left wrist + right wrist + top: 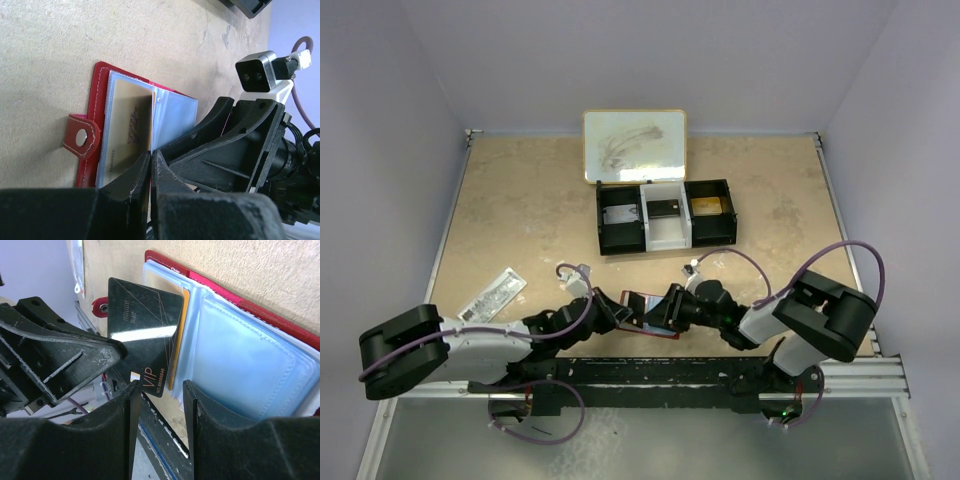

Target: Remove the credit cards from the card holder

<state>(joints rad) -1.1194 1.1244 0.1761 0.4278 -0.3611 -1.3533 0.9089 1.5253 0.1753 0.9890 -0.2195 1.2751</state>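
Holder [645,312] lay open on the counter [520,220], near its front edge, between your two claws, sleeves up and red tab [80,140] out to one side.

Left claw [151,160]: shut, the black card edge-on between the fingers. Its tip sat at the sleeve edge.

Right claw [159,385]: part open. The card's lower corner stood in the gap, face-on to the wrist camera, so not pinched across its faces. The card looked partly out of its sleeve, with a gold card [182,340] just behind it.

Risks, as judged:
- If you had closed the right claw as it stood, it would have caught only a corner or an edge. The card could have twisted, bowed or shot out.
- With the holder not held down, it could have slid or lifted with the pull.
- The gold card could have dragged out alongside.
- The claws were very close together, so a small misjudged move could have knocked them together.
- A loose card that near the front edge could have dropped off the counter.
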